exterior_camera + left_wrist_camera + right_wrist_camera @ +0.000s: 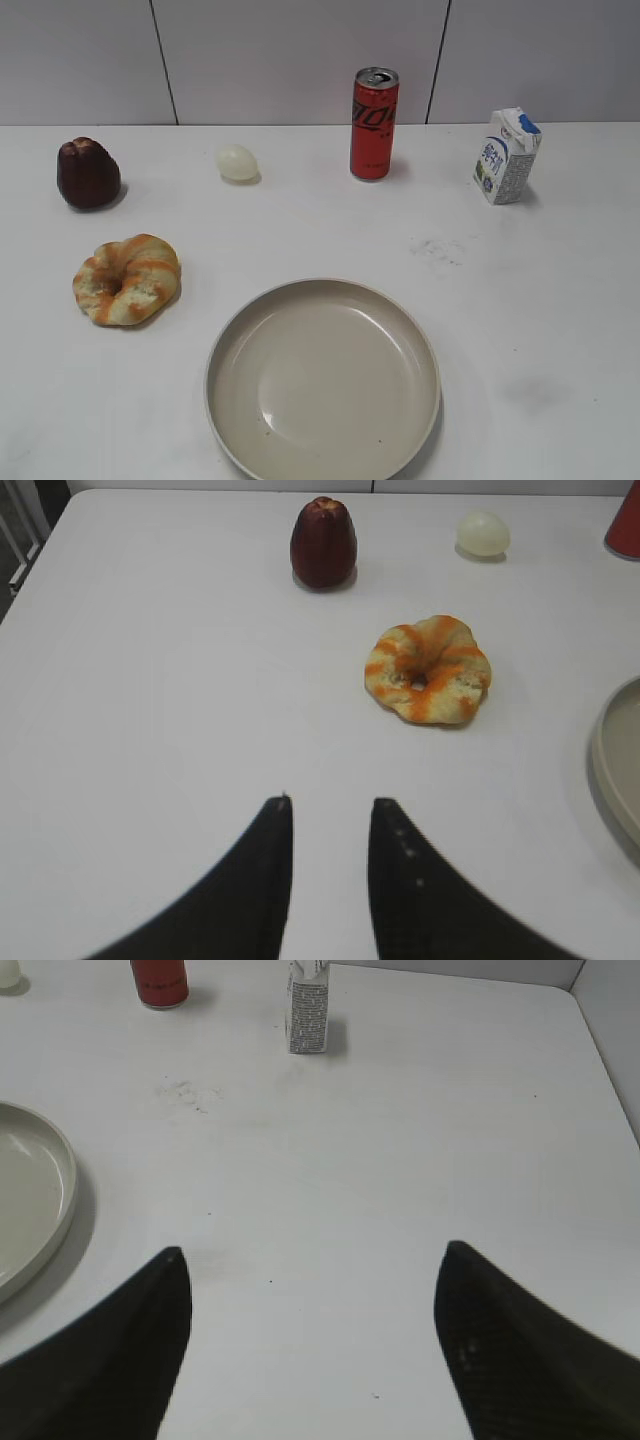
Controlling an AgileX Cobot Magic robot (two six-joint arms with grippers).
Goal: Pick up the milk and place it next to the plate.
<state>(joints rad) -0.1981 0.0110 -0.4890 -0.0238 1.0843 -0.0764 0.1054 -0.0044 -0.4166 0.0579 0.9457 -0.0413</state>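
The milk [507, 155] is a small white carton with blue top patches, upright at the back right of the table; its lower part shows in the right wrist view [308, 1015]. The plate [322, 380] is a wide beige dish at the front middle; its rim shows in the right wrist view [40, 1200] and the left wrist view [615, 765]. My right gripper [312, 1255] is open wide and empty, well short of the milk. My left gripper [330, 802] is open with a narrow gap, empty, above bare table. Neither gripper shows in the exterior view.
A tall red can [374, 124] stands left of the milk. A pale egg [237, 162], a dark red fruit [88, 173] and an orange-striped ring bread [127, 279] lie on the left. The table's back edge is near the milk.
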